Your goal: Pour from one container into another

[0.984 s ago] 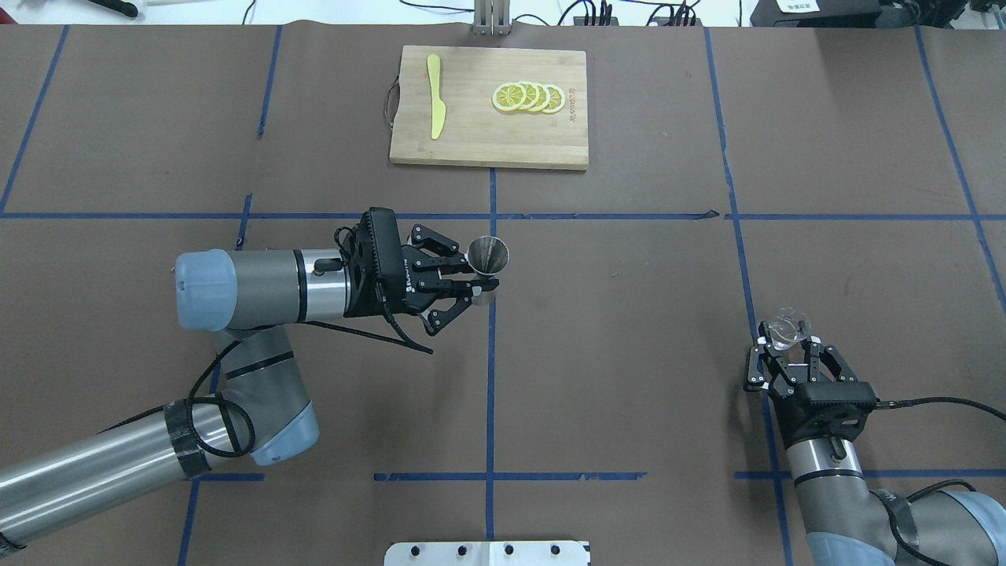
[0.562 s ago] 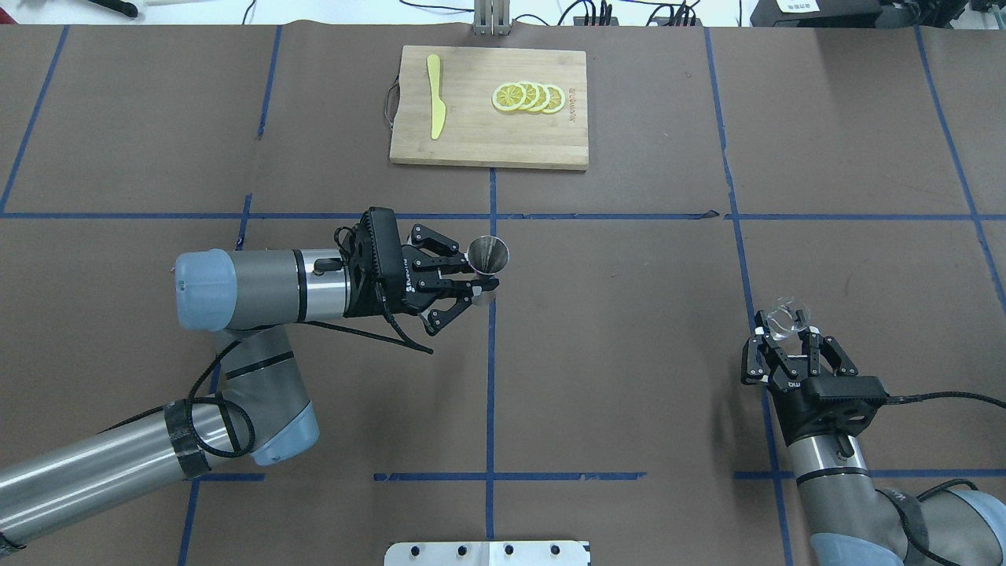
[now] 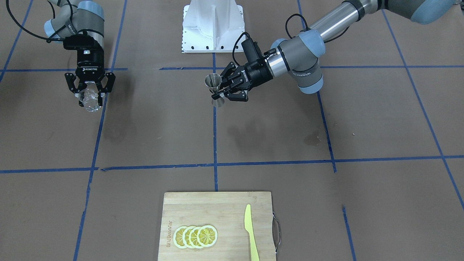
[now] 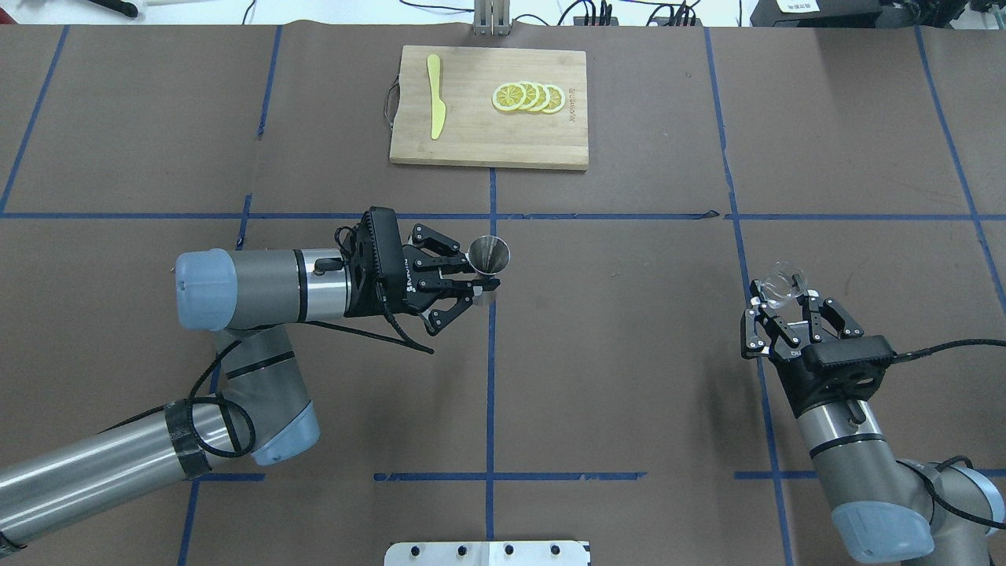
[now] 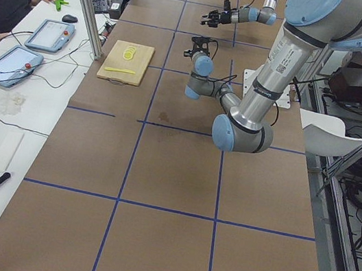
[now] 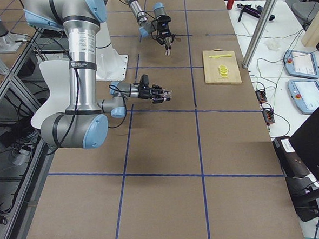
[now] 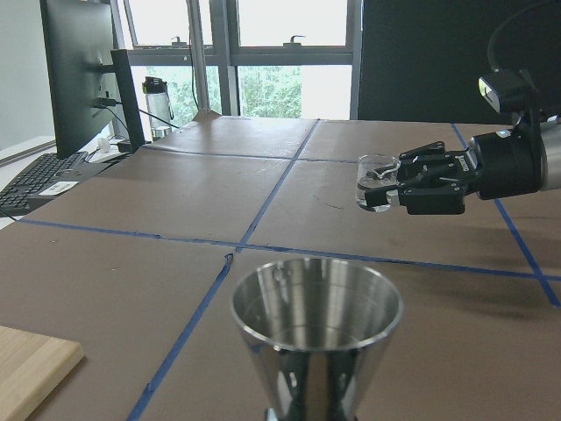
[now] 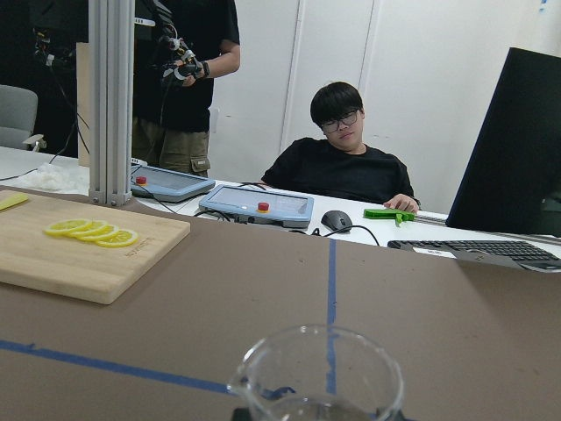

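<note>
My L gripper [image 4: 482, 283] is clenched on the narrow waist of the jigger [image 4: 488, 255]. It's polished steel, two cones joined hourglass-style, upright w/ the wide mouth up. From the L wrist cam the jigger [image 7: 316, 338] has a thin round rim and smooth mirror walls; the inside looks dry, but I can't be sure. It sits over the centre blue tape line, mid-table.

My R gripper [image 4: 783, 303] has its black fingers closed round the cup [image 4: 780, 286], which is clear, thin-walled and glassy w/ a round rim. The R wrist cam shows a small pour lip on the cup [image 8: 316, 377]. From the L wrist cam the cup [image 7: 377, 182] is upright and lifted off the table; can't tell what's in it. It's on my R side, well apart from the jigger.

The table [image 4: 629, 314] is covered in matte brown paper, gridded w/ blue tape. At the far edge there's a pale wood-grain cutting board [image 4: 487, 145], rectangular, w/ a wire handle. On it are overlapping lemon slices [image 4: 528, 97] and a flat yellow knife [image 4: 435, 98], plastic-looking.
</note>
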{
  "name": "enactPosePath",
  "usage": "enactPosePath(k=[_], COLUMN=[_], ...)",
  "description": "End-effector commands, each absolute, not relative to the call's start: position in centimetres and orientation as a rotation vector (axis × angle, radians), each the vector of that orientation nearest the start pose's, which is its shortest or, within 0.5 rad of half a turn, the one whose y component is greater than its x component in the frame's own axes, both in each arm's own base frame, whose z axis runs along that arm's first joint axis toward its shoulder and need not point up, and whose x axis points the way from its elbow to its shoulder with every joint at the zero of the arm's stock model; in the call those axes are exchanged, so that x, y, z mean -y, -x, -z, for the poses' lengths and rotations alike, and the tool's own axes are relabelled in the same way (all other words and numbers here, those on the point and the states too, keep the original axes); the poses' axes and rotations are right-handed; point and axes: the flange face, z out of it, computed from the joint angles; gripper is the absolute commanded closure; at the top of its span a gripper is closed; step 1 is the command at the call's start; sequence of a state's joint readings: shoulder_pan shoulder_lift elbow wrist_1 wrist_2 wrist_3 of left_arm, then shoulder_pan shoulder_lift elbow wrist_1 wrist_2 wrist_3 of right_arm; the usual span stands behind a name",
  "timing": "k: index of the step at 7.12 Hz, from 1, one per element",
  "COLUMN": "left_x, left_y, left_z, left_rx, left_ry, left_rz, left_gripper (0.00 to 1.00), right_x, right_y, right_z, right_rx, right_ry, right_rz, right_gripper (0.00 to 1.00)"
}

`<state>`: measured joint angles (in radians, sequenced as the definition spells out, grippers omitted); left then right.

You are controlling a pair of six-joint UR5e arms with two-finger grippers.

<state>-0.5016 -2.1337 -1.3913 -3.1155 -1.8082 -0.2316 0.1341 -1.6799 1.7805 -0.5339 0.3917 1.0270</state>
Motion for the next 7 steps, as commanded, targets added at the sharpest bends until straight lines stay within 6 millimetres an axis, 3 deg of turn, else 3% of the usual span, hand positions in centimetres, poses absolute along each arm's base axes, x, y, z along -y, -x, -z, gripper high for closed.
enactPosePath(k=[1,3,5,7], left_x=[40.7,40.8,40.7,40.7], left_y=[-51.4,-51.5,-51.6,-51.9], left_z=[-24.9,-25.1,-25.1,-25.2], left_rx=[-1.335,-1.332,-1.330,-1.330], left_ry=[-1.486,-1.476,-1.474,-1.469], left_rz=[-0.779,-0.782,-0.783,-0.786], left_gripper=[1.00,1.00,1.00,1.00], right_x=[30.7,33.8,35.9,36.1], right_y=[40.0,40.9,43.8,45.0], right_z=[-42.3,-38.4,-31.2,-23.5], right_rx=[0.522,0.596,0.591,0.536], right_ry=[-1.351,-1.332,-1.344,-1.327], right_rz=[-0.233,-0.216,-0.212,-0.173], right_gripper=[1.00,1.00,1.00,1.00])
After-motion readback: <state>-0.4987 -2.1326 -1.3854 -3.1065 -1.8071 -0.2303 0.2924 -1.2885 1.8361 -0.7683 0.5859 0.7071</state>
